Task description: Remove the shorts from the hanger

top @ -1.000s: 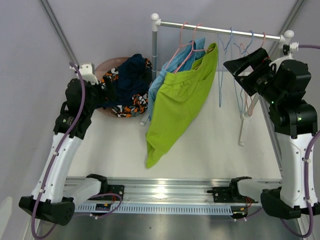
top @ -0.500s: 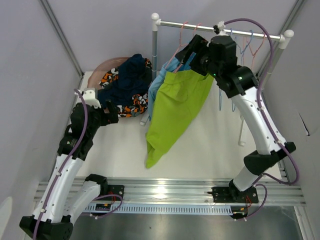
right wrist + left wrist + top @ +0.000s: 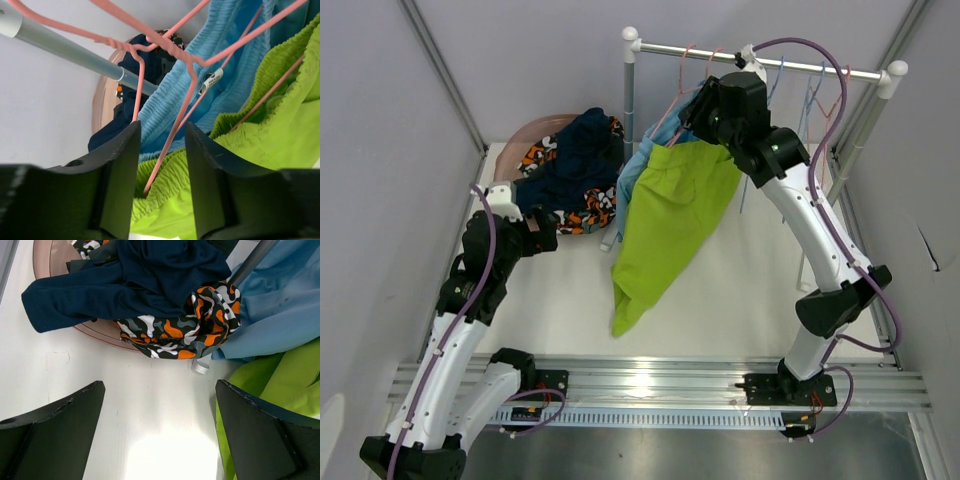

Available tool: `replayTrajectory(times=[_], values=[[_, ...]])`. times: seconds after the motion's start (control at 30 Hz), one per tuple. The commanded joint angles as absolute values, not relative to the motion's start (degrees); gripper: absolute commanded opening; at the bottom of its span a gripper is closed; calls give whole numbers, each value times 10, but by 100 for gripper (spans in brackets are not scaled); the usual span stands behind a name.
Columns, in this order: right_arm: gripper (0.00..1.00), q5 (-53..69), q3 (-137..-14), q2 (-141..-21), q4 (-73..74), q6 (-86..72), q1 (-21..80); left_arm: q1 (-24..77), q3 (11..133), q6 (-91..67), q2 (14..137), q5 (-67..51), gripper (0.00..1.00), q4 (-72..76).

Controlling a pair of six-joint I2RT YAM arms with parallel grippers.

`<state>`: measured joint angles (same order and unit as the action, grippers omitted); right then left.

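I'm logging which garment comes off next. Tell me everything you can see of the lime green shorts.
The lime green shorts are soft fabric with a gathered elastic waistband. They hang from a pink wire hanger on the rail, slanting down-left, the lowest corner seemingly on the white table. Light blue shorts press against their upper left edge. The right hand is at the waistband, fingers astride the hanger wire.

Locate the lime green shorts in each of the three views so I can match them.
Top external: the lime green shorts hang at centre, slanting down toward the near side.
Left wrist: lower right corner.
Right wrist: lower right, bunched waistband toward the camera.
Shared landmark: the light blue shorts, directly beside them.
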<state>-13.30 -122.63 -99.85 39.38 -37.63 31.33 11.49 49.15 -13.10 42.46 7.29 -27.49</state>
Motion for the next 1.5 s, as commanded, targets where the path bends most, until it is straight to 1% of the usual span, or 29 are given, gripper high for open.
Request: replayTrajectory(times=[0.0, 0.2, 0.27, 0.3, 0.4, 0.47, 0.57, 0.67, 0.87, 0.93, 0.97, 1.07, 1.2, 1.47], values=[[41, -154, -1251, -1021, 364, -372, 316, 115, 491, -140, 417, 70, 99, -254], [40, -156, -1247, -1035, 361, -373, 316, 115, 492, -139, 419, 70, 99, -254], [30, -156, -1247, -1034, 361, -373, 316, 116, 491, -139, 419, 70, 99, -253], [17, -158, -1246, -1034, 362, -373, 316, 115, 491, -138, 420, 71, 99, -251], [0, -162, -1242, -1020, 366, -374, 316, 115, 491, -137, 418, 68, 99, -246], [0, -166, -1233, -1000, 367, -373, 316, 115, 490, -137, 418, 57, 99, -235], [0, -177, -1211, -963, 367, -368, 316, 117, 496, -138, 416, 6, 99, -214], [0, -185, -1204, -930, 368, -362, 316, 141, 518, -128, 420, -75, 99, -191], [0, -188, -1222, -881, 374, -353, 316, 300, 638, -84, 503, -133, 99, -157], [0, -180, -1223, -872, 378, -359, 316, 319, 656, -93, 519, -155, 99, -138], [0, -176, -1218, -868, 379, -364, 316, 327, 654, -108, 525, -187, 99, -98], [0, -158, -1196, -842, 374, -383, 318, 351, 639, -135, 544, -228, 99, -18], [0, -145, -1129, -803, 346, -405, 320, 394, 642, -147, 583, -243, 99, 38], [0, -129, -1112, -778, 339, -423, 320, 466, 671, -137, 683, -245, 98, 76]])
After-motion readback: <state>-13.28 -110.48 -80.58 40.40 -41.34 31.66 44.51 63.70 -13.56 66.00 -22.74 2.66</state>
